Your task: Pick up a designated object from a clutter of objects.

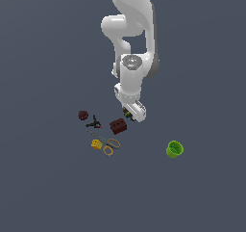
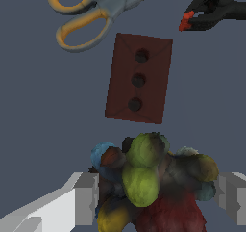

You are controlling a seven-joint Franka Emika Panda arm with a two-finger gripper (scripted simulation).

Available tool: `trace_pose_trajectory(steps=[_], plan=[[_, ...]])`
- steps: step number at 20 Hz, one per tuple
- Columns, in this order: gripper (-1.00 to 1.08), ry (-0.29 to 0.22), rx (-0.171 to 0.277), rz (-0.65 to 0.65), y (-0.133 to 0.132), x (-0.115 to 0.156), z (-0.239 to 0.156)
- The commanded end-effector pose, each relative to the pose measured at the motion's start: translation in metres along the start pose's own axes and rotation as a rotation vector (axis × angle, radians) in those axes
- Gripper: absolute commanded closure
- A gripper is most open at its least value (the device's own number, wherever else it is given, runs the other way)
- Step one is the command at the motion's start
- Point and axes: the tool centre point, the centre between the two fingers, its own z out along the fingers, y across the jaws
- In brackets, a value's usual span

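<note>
The designated object, a dark lumpy toy (image 2: pixel 149 183) with green, blue, yellow and red patches, lies between my two fingers in the wrist view. In the exterior view only a speck of it (image 1: pixel 127 113) shows under the hand. My gripper (image 1: pixel 129 114) is low over the floor and straddles the toy. It also shows in the wrist view (image 2: pixel 158 197). The fingers (image 2: pixel 86 197) stand wide, one close on each side of the toy, and look open. The brown brick (image 2: pixel 139 78) lies just beyond the toy, apart from it.
The clutter lies to the exterior view's left of the gripper: brown brick (image 1: pixel 118 125), black-red tool (image 1: pixel 94 123), maroon ball (image 1: pixel 83 115), yellow block (image 1: pixel 96 144), tan-ringed scissors (image 1: pixel 108 145). A green cup (image 1: pixel 175 149) stands apart at the right.
</note>
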Motion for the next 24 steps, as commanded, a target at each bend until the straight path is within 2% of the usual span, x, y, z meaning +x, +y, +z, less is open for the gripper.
trace_pose_trajectory(steps=[1,24], plan=[[1.08,0.001,0.001,0.000,-0.005,0.001,-0.017],[1.08,0.000,-0.001,0.000,-0.061,0.014,-0.222]])
